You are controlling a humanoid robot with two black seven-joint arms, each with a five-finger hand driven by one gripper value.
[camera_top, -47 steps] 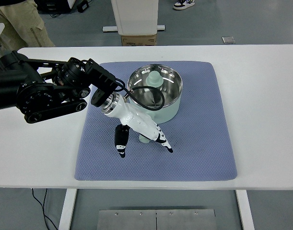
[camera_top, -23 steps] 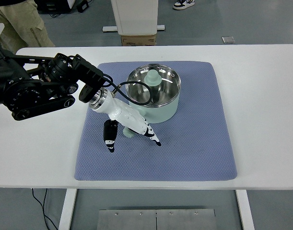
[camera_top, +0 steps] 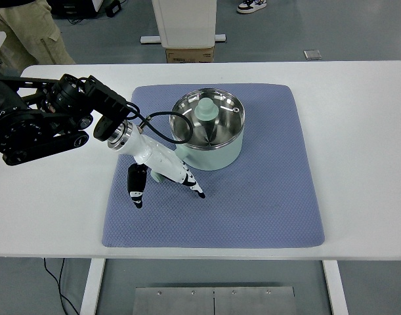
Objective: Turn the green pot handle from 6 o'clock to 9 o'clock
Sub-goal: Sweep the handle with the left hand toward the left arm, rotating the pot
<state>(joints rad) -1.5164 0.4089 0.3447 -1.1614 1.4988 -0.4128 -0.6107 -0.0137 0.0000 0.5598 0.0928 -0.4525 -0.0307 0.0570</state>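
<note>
The left hand (camera_top: 162, 172) lies on the quilted blue mat (camera_top: 266, 197), fingers loosely spread over the pot's handle, which they partly hide; no clamped grip shows. The pale green pot (camera_top: 210, 129), shiny steel inside, sits toward the mat's far edge, mid-table. Risk: smooth fingers could slide off the handle, or the push could drag the whole pot and wrinkle the soft mat.

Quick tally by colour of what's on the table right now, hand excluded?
Green: 1, the green pot, steel inside, with a green lid knob showing in it
Blue: 1, the blue mat
Total: 2
The left hand rests on the mat beside the pot.
</note>
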